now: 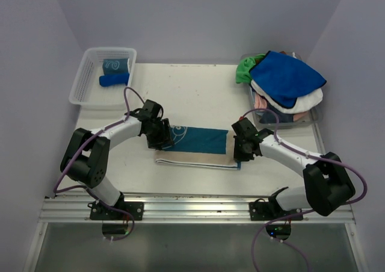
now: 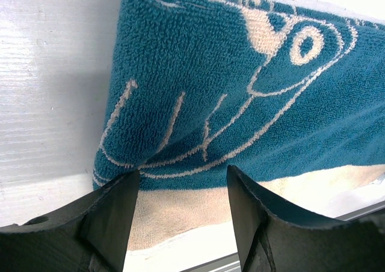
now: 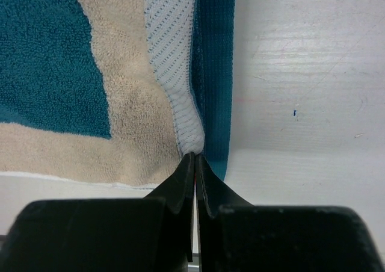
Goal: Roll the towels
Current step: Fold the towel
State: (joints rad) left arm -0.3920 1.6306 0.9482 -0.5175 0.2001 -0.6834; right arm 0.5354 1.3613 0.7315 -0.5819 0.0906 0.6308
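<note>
Teal and beige towel (image 1: 201, 141) lies flat on the table (image 1: 198, 97); its white swirls are not readable as words. Left claw (image 2: 183, 176) gapes over its left end, holding nothing. Right claw (image 3: 194, 159) is closed at its right hem.

Left pincer (image 1: 161, 141) hides part of the teal towel (image 1: 201, 139).

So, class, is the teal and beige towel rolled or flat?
Flat: the teal and beige towel lies stretched out; no roll shows.
</note>
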